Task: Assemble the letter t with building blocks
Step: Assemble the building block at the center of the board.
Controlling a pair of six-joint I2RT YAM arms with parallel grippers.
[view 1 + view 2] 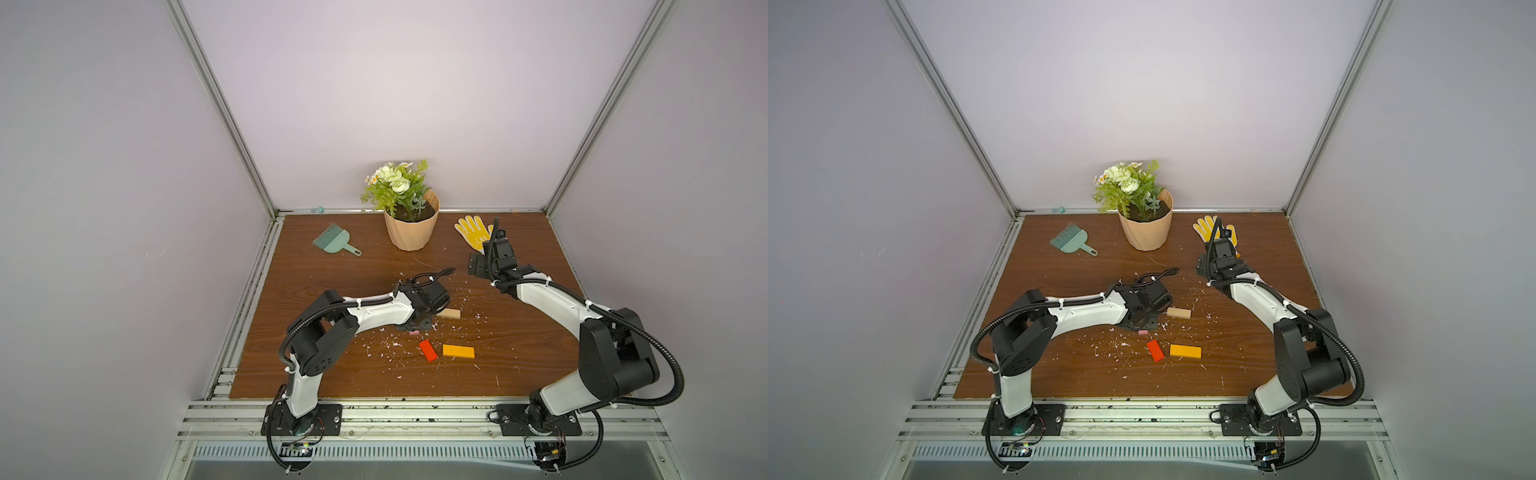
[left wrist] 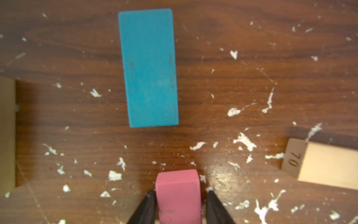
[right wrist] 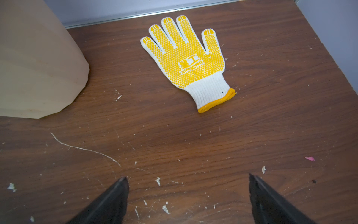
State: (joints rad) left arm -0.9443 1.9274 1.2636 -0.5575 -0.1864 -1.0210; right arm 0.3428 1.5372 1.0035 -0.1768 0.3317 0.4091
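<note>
Left hand (image 2: 180,193) pinched on the pink block (image 2: 177,186), its end aimed at the teal block (image 2: 148,67) ahead, with a gap between them; likely lining up the column (lifted or not, cannot tell). Right hand (image 3: 188,178) spread wide and empty near the glove (image 3: 186,58), clear of the work. Red block (image 1: 428,350) and orange block (image 1: 458,351) lie apart on the bench (image 1: 519,353).

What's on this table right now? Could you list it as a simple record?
left gripper: jaws shut on pink block, in line with teal block, apart
right gripper: jaws open, empty, facing glove
loose blocks: tan block, red block, orange block
progress: blocks scattered, no letter formed
bystanders: flower pot, dustpan
</note>
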